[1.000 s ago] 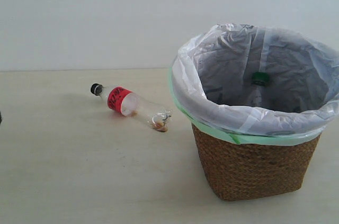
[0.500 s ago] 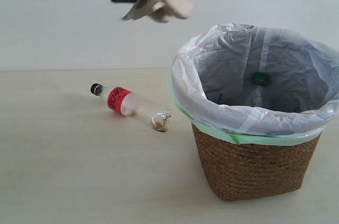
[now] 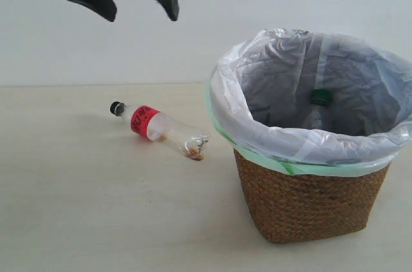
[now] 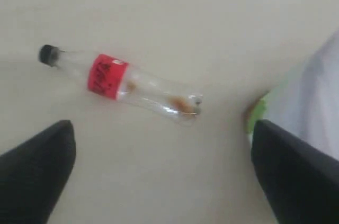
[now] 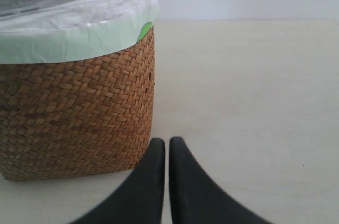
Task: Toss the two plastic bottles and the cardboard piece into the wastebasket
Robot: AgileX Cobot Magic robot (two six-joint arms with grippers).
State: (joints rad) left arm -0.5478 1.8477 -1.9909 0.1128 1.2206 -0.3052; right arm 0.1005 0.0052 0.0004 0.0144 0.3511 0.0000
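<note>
— On the table (image 3: pixel 77 208), to the left of the wastebasket (image 3: pixel 309 204), what is lying there?
— One plastic bottle (image 3: pixel 161 130), clear and on its side. It has a red label next to the black cap (image 3: pixel 116 108). The cap points away from the basket, and the base end is near the woven wall without touching it. A bit of brownish residue sits inside by the base.
— And the second bottle?
— It's inside the basket. Its green cap (image 3: pixel 320 97) and a little clear neck show over the near rim, against the crinkled white bag (image 3: pixel 257 117).
— Where is the left gripper (image 3: pixel 142 16)?
— High over the table, above the lying bottle, at the top edge of the exterior view. Its jaws are spread wide with nothing between them. Its own camera looks down past both dark fingers (image 4: pixel 32 176) onto the red-label bottle, with the bag's green edge (image 4: pixel 257 113) off to one side.
— And the right gripper (image 5: pixel 167 147)?
— Only its wrist camera shows it. It sits low over the table, just beside the basket's brown wall, with its jaws pressed together and nothing held.
</note>
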